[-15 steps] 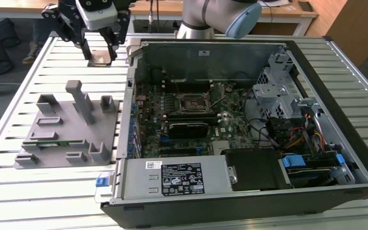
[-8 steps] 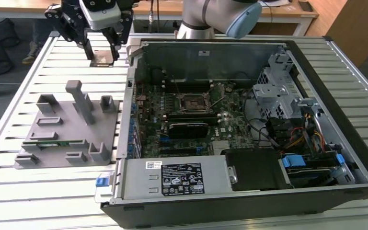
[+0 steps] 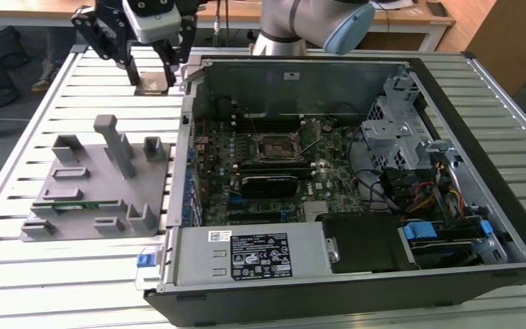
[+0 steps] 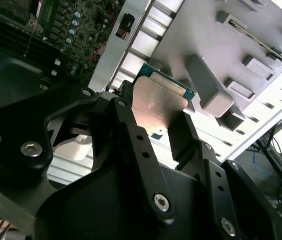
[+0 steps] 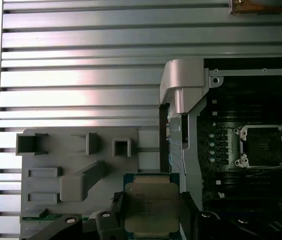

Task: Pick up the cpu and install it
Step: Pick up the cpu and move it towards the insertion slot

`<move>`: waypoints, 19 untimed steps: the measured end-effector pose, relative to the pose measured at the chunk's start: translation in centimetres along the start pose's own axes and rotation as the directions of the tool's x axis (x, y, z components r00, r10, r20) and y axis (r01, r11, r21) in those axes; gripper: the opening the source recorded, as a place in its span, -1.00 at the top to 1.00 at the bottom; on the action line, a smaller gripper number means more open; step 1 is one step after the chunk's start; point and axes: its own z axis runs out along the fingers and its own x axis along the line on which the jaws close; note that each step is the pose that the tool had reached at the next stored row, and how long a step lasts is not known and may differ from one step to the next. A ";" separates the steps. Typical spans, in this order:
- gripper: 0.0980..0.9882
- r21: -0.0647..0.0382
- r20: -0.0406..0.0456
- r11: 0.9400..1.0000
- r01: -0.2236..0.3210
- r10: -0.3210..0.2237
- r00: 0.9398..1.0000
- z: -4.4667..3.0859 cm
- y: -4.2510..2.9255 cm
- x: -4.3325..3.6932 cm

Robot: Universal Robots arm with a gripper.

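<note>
Gripper (image 3: 151,74) is spread wide around the cpu (image 5: 150,207), with black fingers (image 4: 126,120) pressing its opposite edges and the silver top facing both wrist views. In the exterior view the chip hangs over the slatted aluminium table (image 3: 80,274), just outside the open computer case (image 3: 336,72) at its far corner on the exterior view's left. The grey parts fixture (image 3: 98,185) lies nearer the camera, with a green memory stick (image 3: 71,204) in it. The cpu socket (image 3: 279,145) on the motherboard is well apart from the chip.

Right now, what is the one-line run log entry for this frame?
hand: gripping cpu | cpu: held over slatted table, outside open case | socket: no cpu in it
</note>
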 end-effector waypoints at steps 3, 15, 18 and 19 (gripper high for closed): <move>0.04 0.000 0.000 1.000 0.000 0.000 1.000 -0.01 0.01 -0.25; 0.04 0.000 0.000 1.000 0.000 0.000 1.000 -0.04 0.03 -1.17; 0.04 0.000 0.000 1.000 0.000 0.000 1.000 -0.04 0.04 -1.26; 0.04 0.000 0.000 1.000 0.000 0.000 1.000 -0.04 0.04 -1.32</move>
